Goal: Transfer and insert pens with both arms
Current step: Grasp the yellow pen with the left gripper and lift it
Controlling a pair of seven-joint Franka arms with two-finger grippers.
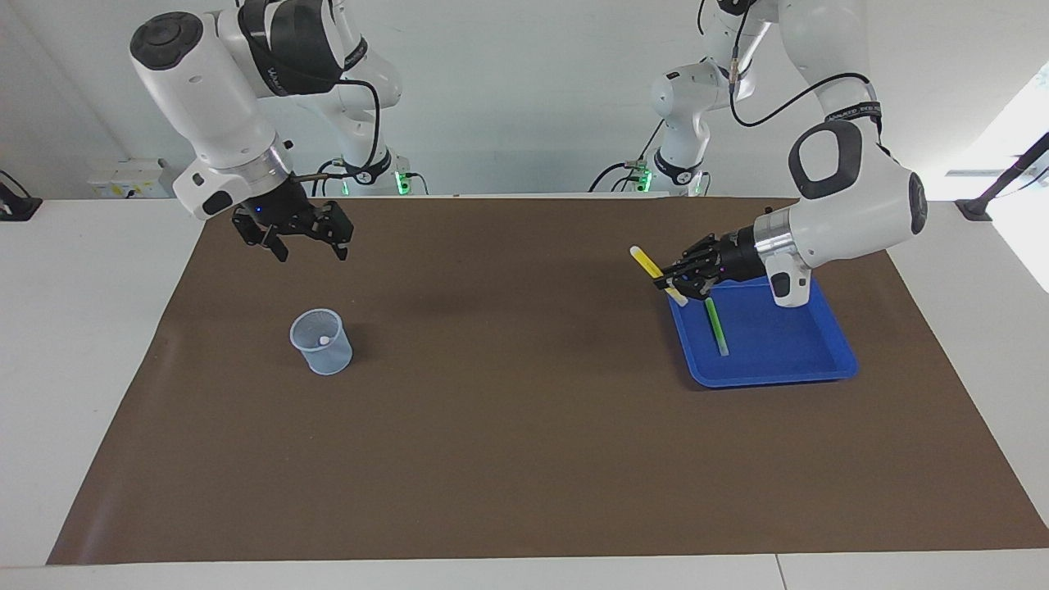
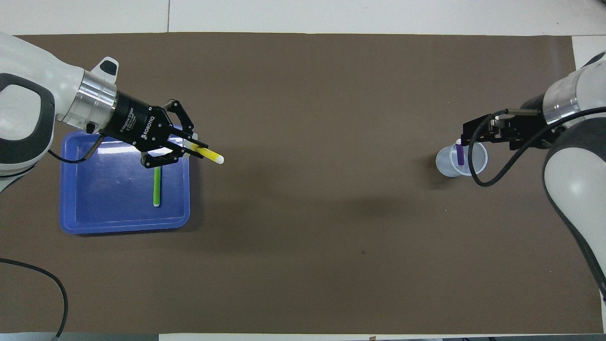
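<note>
Yellow plastic with a pale whitish tip: that is the yellow pen (image 2: pixel 207 153) we see clamped in the left hand (image 2: pixel 189 148), whose fingertips are closed on its back end. In the overhead view it sits at left of centre, pointing toward the middle of the frame; in the facing view it tilts upward over the edge of the blue tray (image 1: pixel 819 360), at right of centre.

We count three pens. The green pen (image 1: pixel 717 325) is slim and bright, with a pale end, and it lies flat inside the tray. The purple pen (image 2: pixel 460 152) stands leaning in the clear cup (image 2: pixel 447 166) at the right of the overhead frame; in the facing view only its whitish tip shows, inside the cup at lower left of centre.

We count one tray, one cup, and two arms. The right hand (image 1: pixel 310 244) hangs in the upper left of the facing view, its fingers apart and holding nothing, over the brown mat (image 1: pixel 508 426) near the cup; in the overhead view it overlaps the cup's rim. That arm is moving.

One brown mat covers most of the white bench (image 1: pixel 82 344), and both tray and cup rest on it, well apart from each other.
</note>
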